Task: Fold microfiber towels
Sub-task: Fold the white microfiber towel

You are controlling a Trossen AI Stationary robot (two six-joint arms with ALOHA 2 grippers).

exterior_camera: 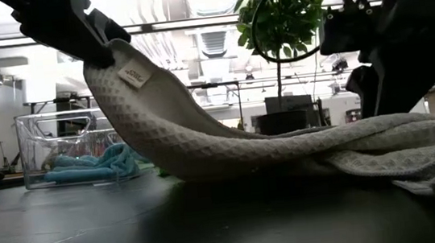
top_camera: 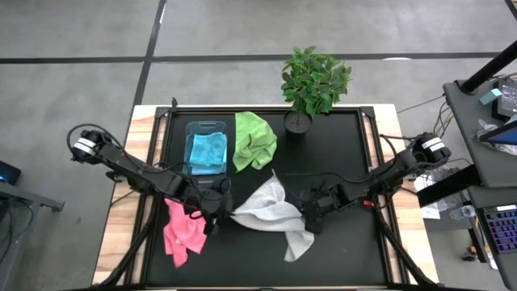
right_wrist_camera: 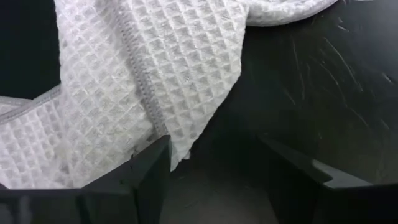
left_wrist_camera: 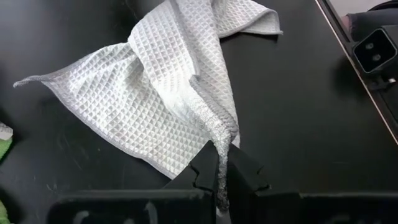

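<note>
Spreading pale grey-white waffle-weave towel (top_camera: 271, 212) at table's near centre: left gripper (left_wrist_camera: 222, 180) clenched on lifted corner, right gripper (right_wrist_camera: 214, 168) released just above cloth. Next, probably regrasping an opposite corner.

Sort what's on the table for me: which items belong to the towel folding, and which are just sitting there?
Job: white towel, pinched by the left gripper; pink towel; green towel; blue towel.
Lying about: clear bin holding the blue towel; potted plant.
</note>
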